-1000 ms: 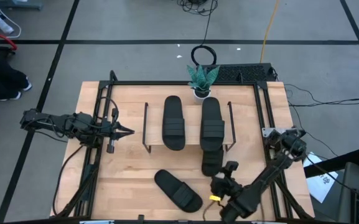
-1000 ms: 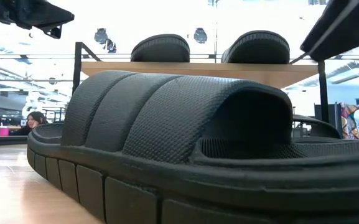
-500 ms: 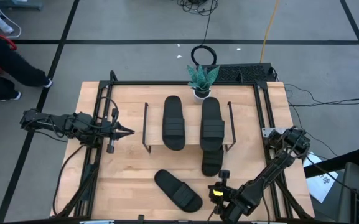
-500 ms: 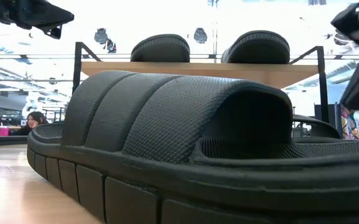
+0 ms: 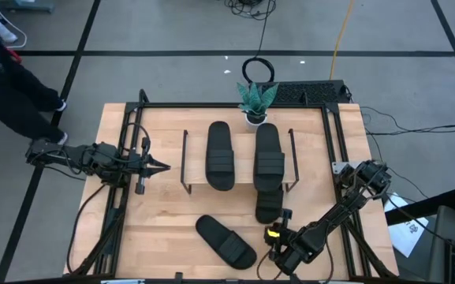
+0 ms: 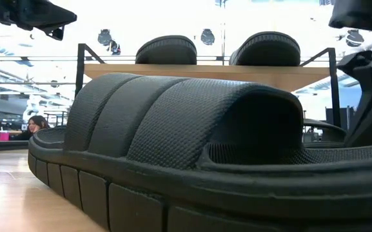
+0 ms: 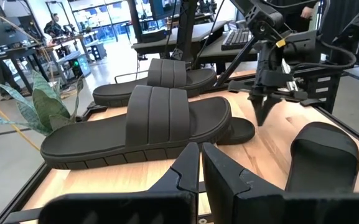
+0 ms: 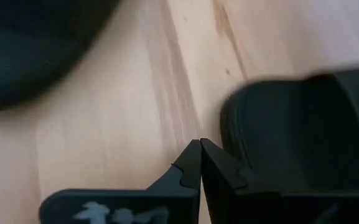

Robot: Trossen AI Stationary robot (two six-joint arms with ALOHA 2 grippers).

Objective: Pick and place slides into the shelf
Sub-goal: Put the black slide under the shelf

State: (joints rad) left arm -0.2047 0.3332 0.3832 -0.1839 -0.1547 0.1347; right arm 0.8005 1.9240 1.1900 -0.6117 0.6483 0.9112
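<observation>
1. Closing on nothing, the right gripper [image 5: 284, 214] has snapped shut from half open and dropped back toward the near edge of the light wooden desk [image 5: 164, 221].
2. Two black ribbed slide sandals [image 5: 220, 155] lie on the low wood-and-black-metal shelf [image 5: 186, 162]; a third [image 5: 268, 202] pokes out beneath it, and a fourth [image 5: 225, 241] lies loose nearby.
3. Left gripper [image 5: 164, 166] waits closed, empty, left of the shelf; a fresh grasp seems needed.

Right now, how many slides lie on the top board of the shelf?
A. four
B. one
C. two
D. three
C: the high view shows two slides side by side on the shelf board; another lies on the table.
</observation>
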